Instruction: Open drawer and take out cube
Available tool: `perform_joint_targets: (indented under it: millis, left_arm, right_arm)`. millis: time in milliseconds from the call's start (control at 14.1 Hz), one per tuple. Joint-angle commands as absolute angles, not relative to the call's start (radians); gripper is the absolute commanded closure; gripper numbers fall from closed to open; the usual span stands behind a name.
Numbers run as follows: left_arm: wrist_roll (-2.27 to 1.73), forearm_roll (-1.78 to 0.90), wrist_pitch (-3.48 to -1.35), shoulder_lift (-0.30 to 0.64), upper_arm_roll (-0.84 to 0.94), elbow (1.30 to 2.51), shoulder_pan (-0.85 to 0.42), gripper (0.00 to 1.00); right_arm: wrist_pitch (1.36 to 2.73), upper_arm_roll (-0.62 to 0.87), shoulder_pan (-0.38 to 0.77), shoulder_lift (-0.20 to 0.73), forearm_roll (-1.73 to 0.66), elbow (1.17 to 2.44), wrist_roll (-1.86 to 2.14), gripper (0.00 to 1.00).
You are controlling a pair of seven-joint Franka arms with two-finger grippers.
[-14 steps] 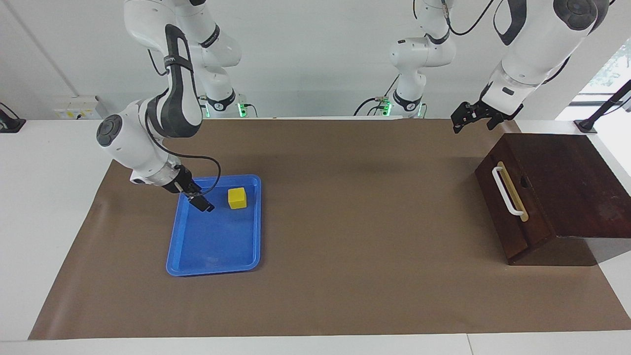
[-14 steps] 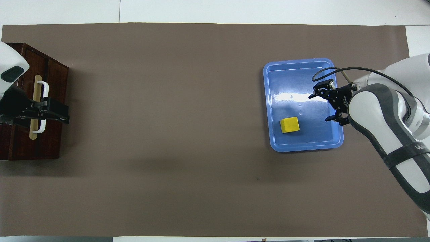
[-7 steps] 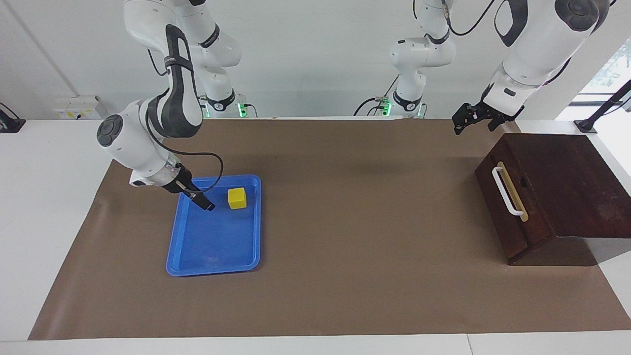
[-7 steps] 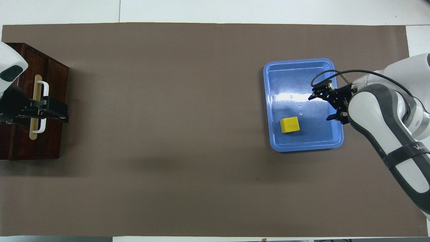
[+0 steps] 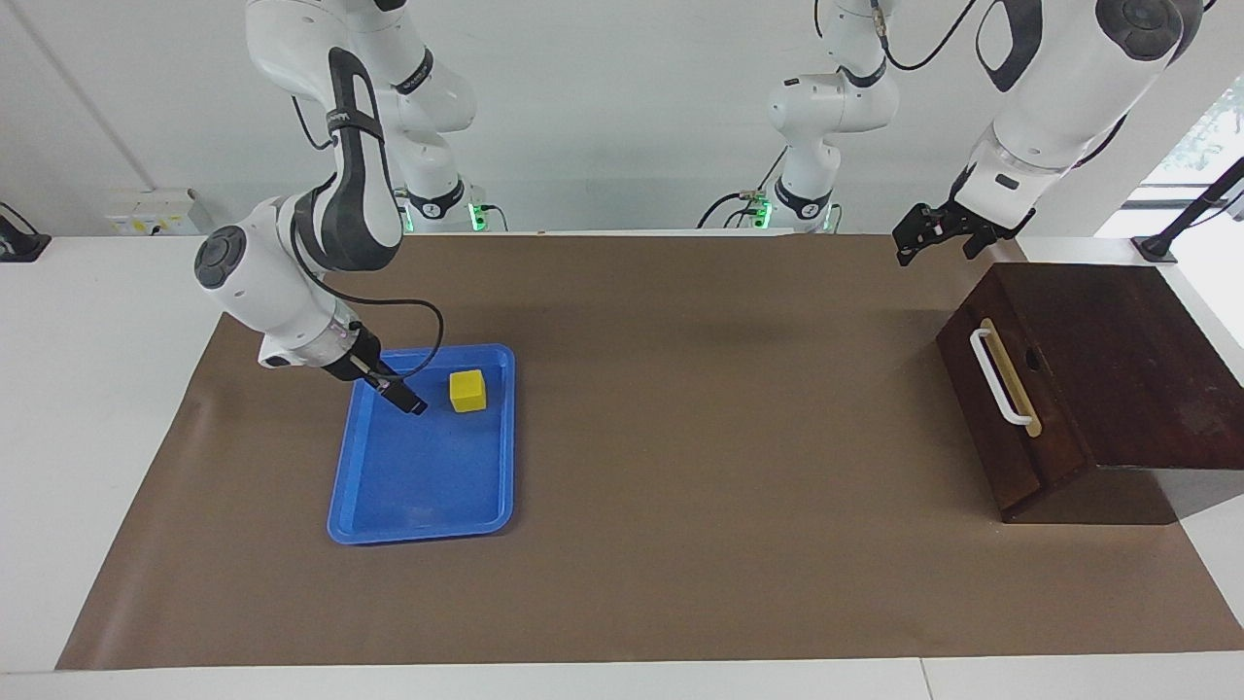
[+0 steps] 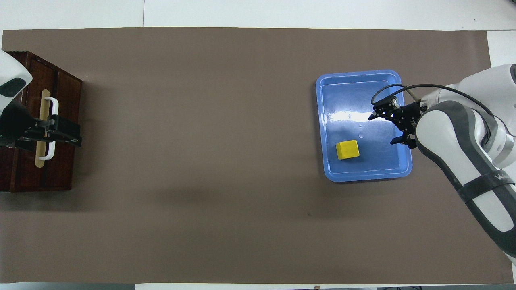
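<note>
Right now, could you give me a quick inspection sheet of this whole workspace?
Surface: brown mat over a white table.
Job's things: drawer shut in its wooden box; cube lies in the blue tray.
Clutter: nothing seen.
Grippers: right gripper open, empty, over the tray beside the cube; left gripper open, empty, raised near the box.
Cables: black cable loops at the right wrist.
Surroundings: white wall, wall socket.

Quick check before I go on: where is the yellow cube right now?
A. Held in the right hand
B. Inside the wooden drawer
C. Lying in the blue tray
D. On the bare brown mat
C: the cube sits on the floor of the blue tray, apart from the open right hand over the tray beside it.
</note>
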State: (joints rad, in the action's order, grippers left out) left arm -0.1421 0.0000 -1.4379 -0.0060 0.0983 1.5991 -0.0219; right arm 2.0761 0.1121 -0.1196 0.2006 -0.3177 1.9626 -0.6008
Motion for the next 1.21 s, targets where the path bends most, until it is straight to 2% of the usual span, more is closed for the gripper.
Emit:
perform_joint_targets:
  millis: [0, 852, 1135]
  left_arm:
    - [-0.143, -0.014, -1.453, -0.032, 0.083, 1.626, -0.037, 0.0]
    - [-0.143, -0.014, -1.453, -0.032, 0.083, 1.626, -0.035, 0.0]
    - [-0.143, -0.014, -1.453, -0.032, 0.083, 1.626, -0.037, 0.0]
  right_arm:
    - [2.079, 0.12, -0.123, 0.19, -0.293, 1.963, -0.525, 0.0]
    - [2.068, 0.118, -0.11, 0.19, -0.287, 1.915, -0.421, 0.0]
    - [2.072, 0.12, -0.1, 0.189, -0.186, 1.908, -0.356, 0.0]
